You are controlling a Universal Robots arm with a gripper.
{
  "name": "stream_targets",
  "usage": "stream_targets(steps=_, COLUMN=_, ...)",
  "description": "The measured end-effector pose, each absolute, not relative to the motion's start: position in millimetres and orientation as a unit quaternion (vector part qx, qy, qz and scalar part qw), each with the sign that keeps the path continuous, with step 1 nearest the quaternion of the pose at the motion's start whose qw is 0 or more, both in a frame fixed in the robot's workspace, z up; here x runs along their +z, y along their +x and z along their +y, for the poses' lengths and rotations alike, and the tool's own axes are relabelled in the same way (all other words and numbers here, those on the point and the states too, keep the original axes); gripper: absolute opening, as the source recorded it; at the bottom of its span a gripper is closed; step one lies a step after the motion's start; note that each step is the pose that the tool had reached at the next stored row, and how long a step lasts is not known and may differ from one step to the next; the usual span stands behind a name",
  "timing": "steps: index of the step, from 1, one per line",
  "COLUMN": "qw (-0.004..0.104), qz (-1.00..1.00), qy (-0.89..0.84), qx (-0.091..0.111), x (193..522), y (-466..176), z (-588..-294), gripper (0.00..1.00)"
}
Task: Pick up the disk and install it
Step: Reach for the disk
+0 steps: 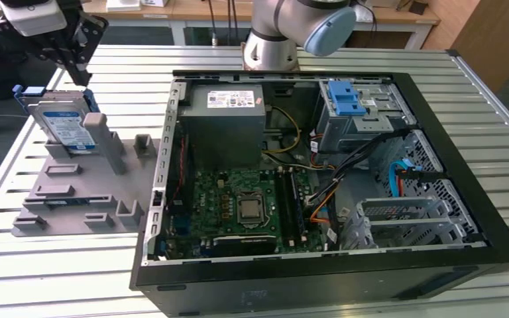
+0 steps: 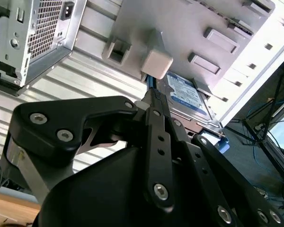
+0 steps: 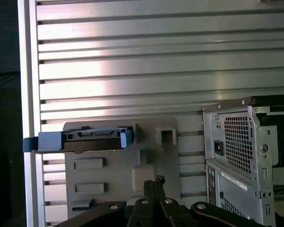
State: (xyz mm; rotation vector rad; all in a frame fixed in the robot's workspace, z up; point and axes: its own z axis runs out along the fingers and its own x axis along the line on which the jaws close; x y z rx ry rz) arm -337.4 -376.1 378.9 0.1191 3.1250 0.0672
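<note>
My tool (image 1: 83, 78) hangs near the top of the disk (image 1: 63, 123), apart from it. In the first wrist view the tool's 2 fingers (image 3: 154, 182) look pressed together w/ nothing in them. The disk stands on its edge in the grey stand (image 1: 77, 192) on the bench (image 1: 60, 278), beside the computer case (image 1: 466, 165). If I go down like this, the fingers could bump the disk's top & jam it. A grab off to 1 side could let it tip or slip out.
</note>
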Motion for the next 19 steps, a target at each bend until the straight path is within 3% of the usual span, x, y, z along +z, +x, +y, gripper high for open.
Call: stream_targets(steps=19, qw=0.001, qz=0.999, qy=0.038, qx=0.021, x=362.3, y=-404.3, z=-343.3, gripper=0.11)
